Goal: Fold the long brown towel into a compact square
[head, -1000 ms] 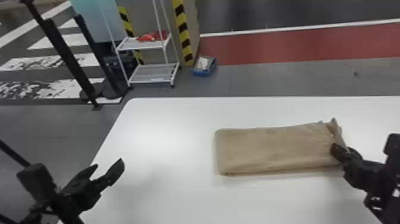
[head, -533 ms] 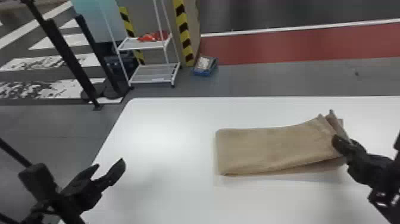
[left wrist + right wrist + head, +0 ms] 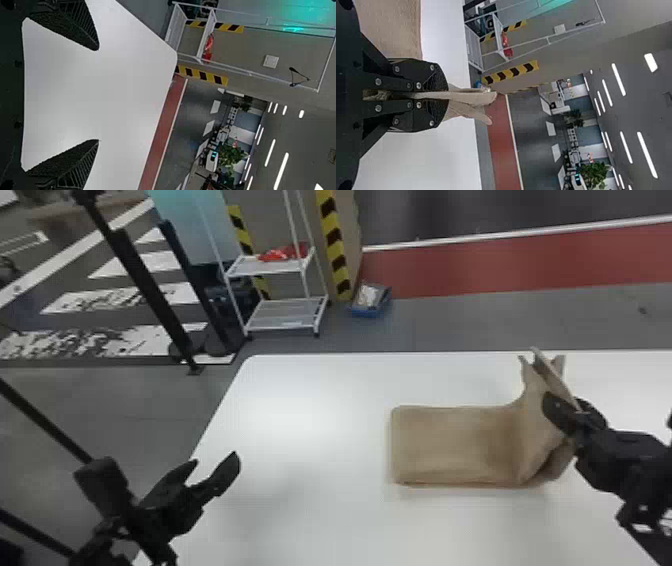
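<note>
Head view, towel (image 3: pixel 450 445): seen at four o'clock, mostly flat on the white table (image 3: pixel 300 405); its three o'clock end is raised and bent, with layered corners jutting up.
Head view, right gripper (image 3: pixel 570 405): seen at three o'clock; the raised towel end is pinched between its fingers, and part of that end is hidden by them.
Head view, left gripper (image 3: pixel 215 460): seen at eight o'clock near the table's side edge, its fingers parted, well apart from the towel.
Head view, surroundings: on the floor past the table, a white cart (image 3: pixel 277 312) is seen at eleven o'clock, a red item (image 3: pixel 280 254) borne on its upper shelf; a blue bin (image 3: pixel 370 307) is set near it, between twelve and one. Black posts (image 3: pixel 145 285) are seen at ten, a red floor strip (image 3: pixel 525 260) at two.
Left wrist view, open fingers: the left gripper (image 3: pixel 98 94) is shown spread wide, with tabletop seen between its fingers.
Right wrist view, pinched cloth: layers are clamped in the right gripper (image 3: pixel 443 95) and stick out past its fingertips; flat cloth is seen beside it on the table.
</note>
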`<state>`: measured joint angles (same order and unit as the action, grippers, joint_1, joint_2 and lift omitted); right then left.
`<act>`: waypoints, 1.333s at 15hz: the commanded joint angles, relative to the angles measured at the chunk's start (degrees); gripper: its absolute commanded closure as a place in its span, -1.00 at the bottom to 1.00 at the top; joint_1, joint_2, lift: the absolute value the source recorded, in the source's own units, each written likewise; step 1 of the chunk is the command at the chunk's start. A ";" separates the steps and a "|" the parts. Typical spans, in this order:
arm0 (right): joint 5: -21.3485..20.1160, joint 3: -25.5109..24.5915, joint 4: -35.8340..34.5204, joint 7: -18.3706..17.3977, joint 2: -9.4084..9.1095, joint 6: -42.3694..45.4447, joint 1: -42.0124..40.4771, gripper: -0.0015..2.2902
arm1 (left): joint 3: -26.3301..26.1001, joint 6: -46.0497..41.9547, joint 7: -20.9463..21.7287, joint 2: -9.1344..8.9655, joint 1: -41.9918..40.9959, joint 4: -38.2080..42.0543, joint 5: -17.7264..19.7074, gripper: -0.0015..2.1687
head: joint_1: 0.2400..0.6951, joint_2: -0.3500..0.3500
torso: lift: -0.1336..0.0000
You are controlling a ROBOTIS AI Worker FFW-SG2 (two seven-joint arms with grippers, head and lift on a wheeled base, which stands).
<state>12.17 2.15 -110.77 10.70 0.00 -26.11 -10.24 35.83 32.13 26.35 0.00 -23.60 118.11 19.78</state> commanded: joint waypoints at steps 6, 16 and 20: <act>-2.86 14.20 -1.47 -2.27 -0.05 0.66 2.25 0.79 | -0.06 0.00 0.10 -0.15 -0.57 0.28 0.00 -0.96 | 1.00 1.00 | -0.62; -12.17 25.54 4.24 -10.70 -0.05 -3.21 5.06 -0.92 | -1.56 0.00 0.54 -0.15 0.31 -0.24 -0.53 -0.96 | 1.00 1.00 | -0.62; -11.03 25.45 4.24 -10.70 -0.05 10.85 2.77 -0.95 | -1.64 0.18 1.07 -0.15 0.31 -0.33 -0.53 -0.96 | 1.00 1.00 | -0.62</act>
<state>0.52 27.86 -106.53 0.00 0.00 -19.11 -6.91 34.20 32.28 27.41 0.00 -23.29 117.80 19.24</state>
